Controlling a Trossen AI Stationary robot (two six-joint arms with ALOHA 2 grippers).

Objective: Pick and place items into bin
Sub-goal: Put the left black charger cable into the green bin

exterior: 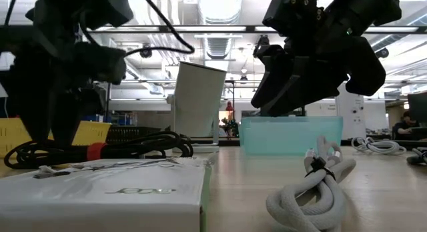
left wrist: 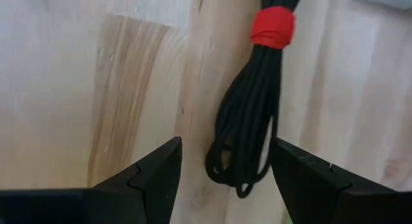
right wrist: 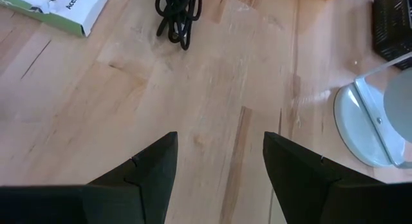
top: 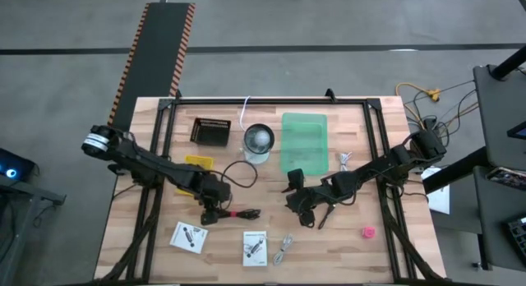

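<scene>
The black coiled cable (top: 240, 213) with a red band (left wrist: 273, 28) lies flat on the wood, left of the table's middle. My left gripper (left wrist: 225, 169) is open and points down over the cable's looped end (left wrist: 239, 166), one finger on each side and apart from it; it also shows in the high view (top: 215, 214). My right gripper (right wrist: 219, 166) is open and empty above bare wood at the table's middle (top: 300, 210). The green bin (top: 304, 142) stands at the far middle. Two white boxes (top: 189, 236) (top: 255, 247) and a pink lump (top: 369, 232) lie near the front edge.
A white lamp on a white base (top: 258, 142) stands left of the bin, with a black basket (top: 210, 131) and a yellow piece (top: 198, 163) farther left. A pale bundled cord (top: 283, 249) lies at the front, and another white cord (top: 345, 160) right of the bin.
</scene>
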